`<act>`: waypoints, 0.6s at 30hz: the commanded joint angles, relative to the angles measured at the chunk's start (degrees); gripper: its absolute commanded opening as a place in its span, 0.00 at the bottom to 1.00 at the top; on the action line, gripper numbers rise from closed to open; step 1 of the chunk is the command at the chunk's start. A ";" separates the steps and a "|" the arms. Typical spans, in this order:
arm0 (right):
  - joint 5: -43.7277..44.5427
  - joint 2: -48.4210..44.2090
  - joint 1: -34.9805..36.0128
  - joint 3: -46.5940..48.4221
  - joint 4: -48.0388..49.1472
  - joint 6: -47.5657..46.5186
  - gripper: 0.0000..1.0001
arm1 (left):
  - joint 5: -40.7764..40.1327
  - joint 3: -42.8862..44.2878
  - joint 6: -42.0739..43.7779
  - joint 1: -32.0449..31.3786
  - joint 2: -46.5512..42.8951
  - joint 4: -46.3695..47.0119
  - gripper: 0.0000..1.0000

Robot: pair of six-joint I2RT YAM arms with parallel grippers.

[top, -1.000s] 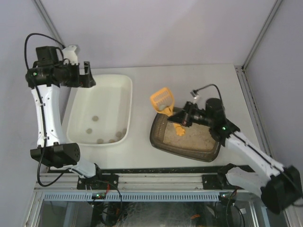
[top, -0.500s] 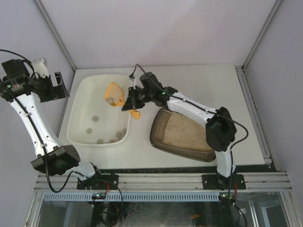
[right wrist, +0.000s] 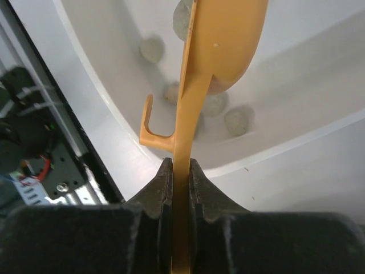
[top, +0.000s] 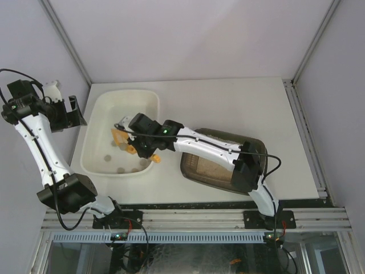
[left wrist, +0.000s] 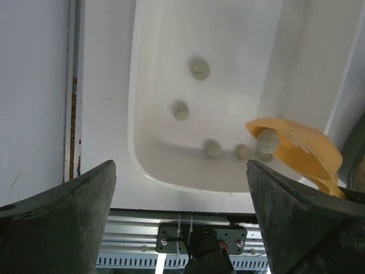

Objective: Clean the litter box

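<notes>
The litter box (top: pixel 189 171), a dark tray of beige litter, sits right of centre, partly crossed by my right arm. My right gripper (top: pixel 142 147) is shut on the handle of an orange scoop (top: pixel 121 138), held over the white tub (top: pixel 149 97). In the right wrist view the gripper (right wrist: pixel 180 171) clamps the handle and the scoop head (right wrist: pixel 222 34) hangs above grey lumps (right wrist: pixel 236 121) in the tub. The left wrist view shows a lump (left wrist: pixel 268 140) resting in the scoop (left wrist: pixel 302 154). My left gripper (top: pixel 67 112) is open and empty, raised beyond the tub's left side.
Several grey lumps (top: pixel 107 158) lie on the tub floor, also in the left wrist view (left wrist: pixel 181 110). The tub rim (left wrist: pixel 137 114) runs close to the table's left edge. The metal rail (top: pixel 188 216) borders the near edge.
My right arm has carried the scoop from the litter box leftward, over the tub and down toward its near side. My left arm has swung outward to the left.
</notes>
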 commanded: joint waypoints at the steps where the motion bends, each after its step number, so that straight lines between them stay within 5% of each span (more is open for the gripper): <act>1: 10.02 -3.40 0.80 -0.71 -2.68 -9.90 0.00 | 2.33 -0.81 1.32 0.53 -0.89 1.46 1.00; 12: 14.01 -12.36 -1.90 -12.98 6.39 -12.88 0.00 | 3.92 -2.36 0.74 0.59 0.00 2.47 1.00; 18: -3.87 -36.17 -14.51 -42.94 15.43 -2.06 0.00 | -0.13 -8.74 -2.56 0.54 -3.80 10.49 1.00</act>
